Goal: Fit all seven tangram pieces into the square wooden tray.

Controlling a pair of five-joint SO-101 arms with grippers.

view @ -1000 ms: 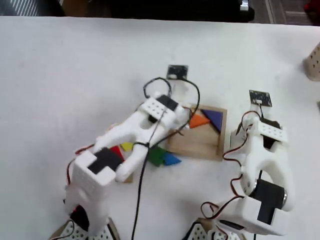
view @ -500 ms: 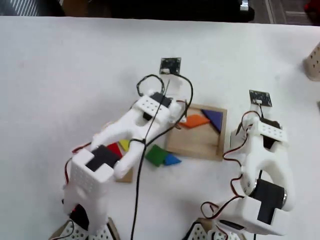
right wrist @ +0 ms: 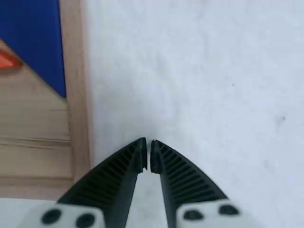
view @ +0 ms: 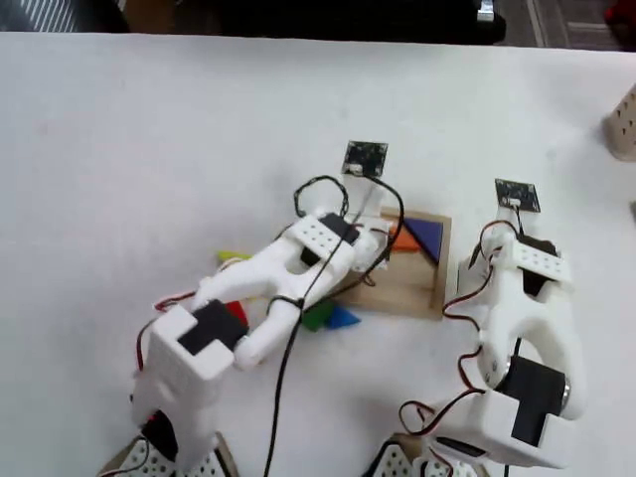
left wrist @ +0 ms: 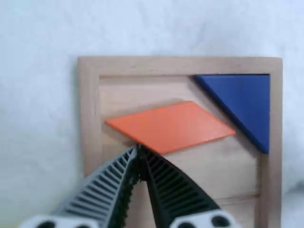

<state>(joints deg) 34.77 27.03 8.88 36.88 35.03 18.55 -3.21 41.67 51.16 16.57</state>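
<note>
Orange piece (left wrist: 171,126) lies askew in the tray (left wrist: 88,118); the closed left claw (left wrist: 138,152) has come back to its edge, probably to nudge it.

One square wooden tray (view: 412,283) is shown. Two pieces are counted inside: an orange parallelogram (left wrist: 171,127) and a blue triangle (left wrist: 242,102). Four are counted on the white counter (view: 149,149): yellow piece (view: 234,256), red piece (view: 237,311), green piece (view: 316,318), small blue piece (view: 344,317).

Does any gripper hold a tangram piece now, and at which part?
Nothing is held. The left gripper is shut, its tips at the edge of the orange parallelogram; the right gripper is shut over the table.
</note>
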